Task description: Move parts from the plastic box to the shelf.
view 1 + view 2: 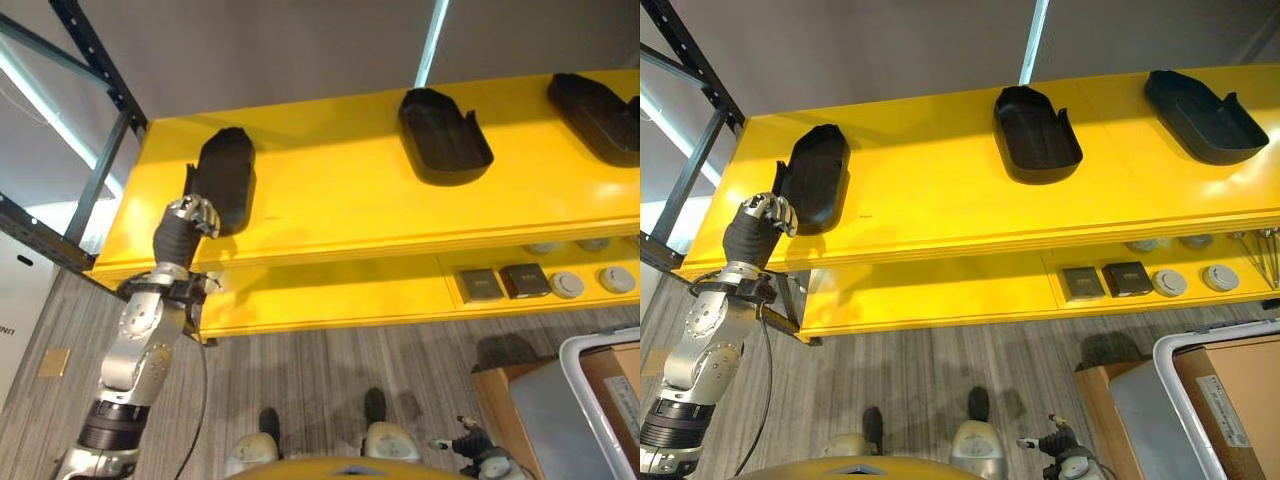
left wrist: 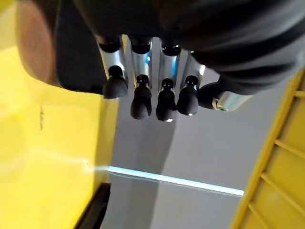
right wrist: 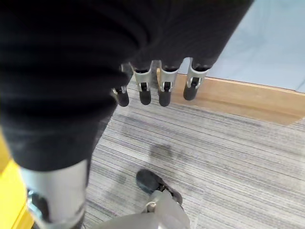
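Note:
Three black moulded parts lie on the yellow top shelf (image 1: 340,200): one at the left (image 1: 228,175), one in the middle (image 1: 443,135), one at the right (image 1: 595,115). My left hand (image 1: 188,218) is raised to the near end of the left part (image 2: 76,62). Its fingers (image 2: 141,100) are closed on the part, gripping it between them and the thumb. Low by my side, my right hand (image 1: 1055,441) hangs with relaxed fingers (image 3: 164,93) and holds nothing. The plastic box (image 1: 1170,352) stands on the floor at the lower right.
Under the top shelf, a lower yellow shelf (image 1: 330,295) carries small square dark pieces (image 1: 522,280) and round white ones (image 1: 567,285). A dark steel upright (image 1: 100,60) frames the rack's left end. A cardboard piece (image 1: 1240,390) lies in the box.

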`<state>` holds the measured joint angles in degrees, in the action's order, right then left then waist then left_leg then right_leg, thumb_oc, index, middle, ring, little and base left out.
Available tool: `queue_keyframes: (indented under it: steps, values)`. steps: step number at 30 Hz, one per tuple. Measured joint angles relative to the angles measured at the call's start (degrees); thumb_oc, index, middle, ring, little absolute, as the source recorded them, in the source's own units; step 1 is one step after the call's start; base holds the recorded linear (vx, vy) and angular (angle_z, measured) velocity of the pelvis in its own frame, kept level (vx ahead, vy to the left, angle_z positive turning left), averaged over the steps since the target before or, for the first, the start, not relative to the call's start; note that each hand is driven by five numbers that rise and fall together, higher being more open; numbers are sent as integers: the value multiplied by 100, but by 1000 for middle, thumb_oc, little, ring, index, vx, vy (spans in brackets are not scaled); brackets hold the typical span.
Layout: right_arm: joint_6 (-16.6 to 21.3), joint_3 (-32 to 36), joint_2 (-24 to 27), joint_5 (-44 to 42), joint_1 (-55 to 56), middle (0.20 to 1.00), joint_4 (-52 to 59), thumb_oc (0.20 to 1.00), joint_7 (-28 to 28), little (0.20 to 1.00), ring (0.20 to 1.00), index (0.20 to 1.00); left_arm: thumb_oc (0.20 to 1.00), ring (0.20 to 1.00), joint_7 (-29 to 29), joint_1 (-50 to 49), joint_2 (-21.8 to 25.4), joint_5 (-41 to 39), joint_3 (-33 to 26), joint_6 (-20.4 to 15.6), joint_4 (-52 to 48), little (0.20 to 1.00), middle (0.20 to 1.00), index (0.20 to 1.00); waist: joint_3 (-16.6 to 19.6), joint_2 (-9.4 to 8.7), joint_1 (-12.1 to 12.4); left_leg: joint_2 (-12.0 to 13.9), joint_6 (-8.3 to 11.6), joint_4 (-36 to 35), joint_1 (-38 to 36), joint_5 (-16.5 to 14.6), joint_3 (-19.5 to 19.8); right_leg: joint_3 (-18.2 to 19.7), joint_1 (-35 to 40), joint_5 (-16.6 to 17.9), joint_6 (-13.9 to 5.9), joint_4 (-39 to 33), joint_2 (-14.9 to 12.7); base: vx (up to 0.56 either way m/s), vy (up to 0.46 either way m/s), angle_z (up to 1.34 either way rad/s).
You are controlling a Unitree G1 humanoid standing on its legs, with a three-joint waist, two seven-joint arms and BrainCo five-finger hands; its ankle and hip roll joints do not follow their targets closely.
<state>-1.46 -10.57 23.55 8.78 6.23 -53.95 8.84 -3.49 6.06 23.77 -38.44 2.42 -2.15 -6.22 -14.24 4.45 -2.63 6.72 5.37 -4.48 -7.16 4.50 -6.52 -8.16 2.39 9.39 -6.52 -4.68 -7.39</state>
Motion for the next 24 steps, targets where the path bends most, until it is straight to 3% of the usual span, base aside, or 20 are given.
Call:
queue_keyframes:
  steps: [12, 17, 24]
  values:
    - [-51, -161, 7, 5, 28, 1000, -99, 1000, -12, 1000, 1000, 1000, 200, 200, -263, 207, -7, 52, 165, 81, 1609, 200, 200, 200, 296, -82, -109, 2, 42, -37, -81, -57, -142, 129, -16, -45, 6, -38, -7, 12, 1, -6]
    - [-67, -249, -6, 6, 67, 1000, -110, 1000, -21, 1000, 1000, 1000, 200, 200, -309, 226, -14, 57, 280, 81, 1689, 200, 200, 200, 355, -215, -171, 1, 37, -37, -71, -52, -146, 136, -38, -45, 6, -38, -8, 2, 0, -1]
    - [-68, -252, -4, 7, 89, 1000, -105, 1000, -87, 1000, 1000, 1000, 200, 200, -410, 355, -17, 159, 281, 65, 2000, 200, 200, 200, 368, -224, -264, 2, -10, -36, -84, -16, -159, 143, -28, -39, 6, -36, -7, 0, 0, 0]
